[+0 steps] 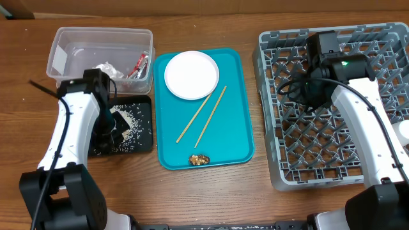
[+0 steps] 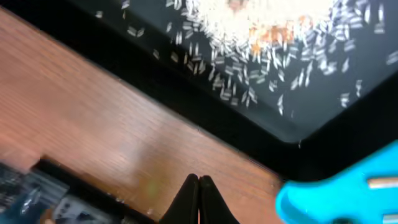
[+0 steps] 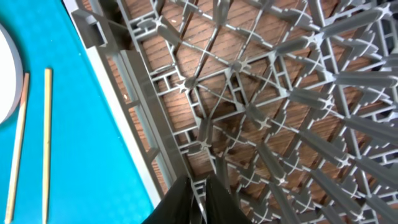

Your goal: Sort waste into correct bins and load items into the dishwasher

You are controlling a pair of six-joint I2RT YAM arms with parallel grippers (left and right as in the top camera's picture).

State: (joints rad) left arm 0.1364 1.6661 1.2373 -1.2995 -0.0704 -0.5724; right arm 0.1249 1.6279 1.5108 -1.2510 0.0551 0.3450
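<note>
Left pincer (image 2: 199, 185) pinched together by the shallow black rectangular tray (image 2: 367, 118); right pincer (image 3: 198, 194) together over the grey plastic rack (image 3: 280, 93).

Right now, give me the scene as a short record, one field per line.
plate: on teal tray, far end
chopsticks: on teal tray, side by side, slanted
food scrap: on teal tray, near edge
rice: in black tray
wrapper: in tub
left gripper: shut, empty, by black tray's corner
right gripper: shut, empty, above rack, left side
</note>
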